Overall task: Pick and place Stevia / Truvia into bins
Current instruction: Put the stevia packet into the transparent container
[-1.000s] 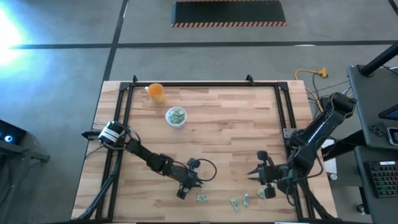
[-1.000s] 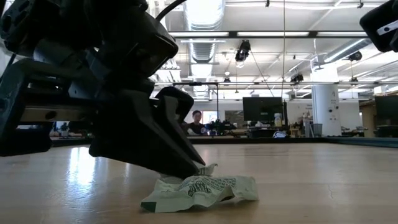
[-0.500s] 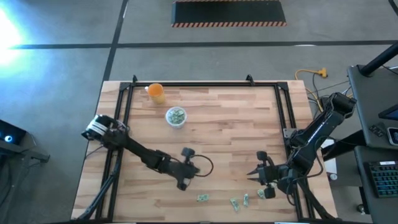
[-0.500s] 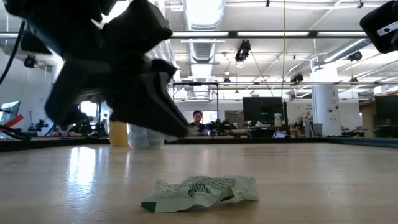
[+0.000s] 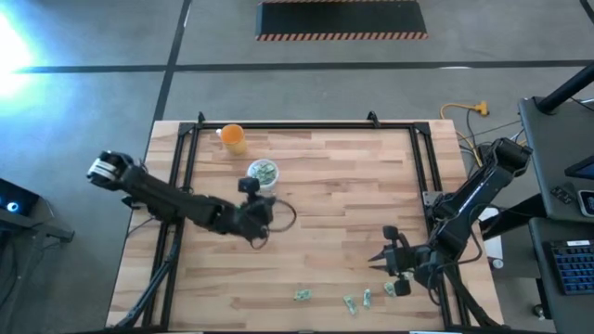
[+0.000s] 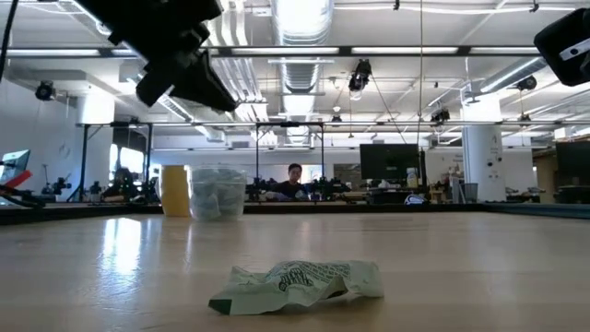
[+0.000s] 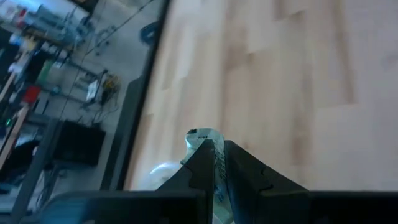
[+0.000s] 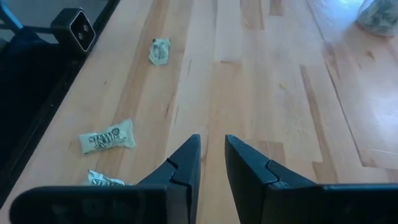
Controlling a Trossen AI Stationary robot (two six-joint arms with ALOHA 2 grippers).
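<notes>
Bright overhead strip lights (image 6: pixel 304 18), floor glare (image 5: pixel 14 42) at left; left wrist view looks blurred.

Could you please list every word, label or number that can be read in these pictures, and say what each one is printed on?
None can be read with certainty.
Crumpled green-and-white paper sachet on the wooden table: dark print, too blurred.
Flat pale sachet beside the right tool: dark lettering, too small to read.
</notes>
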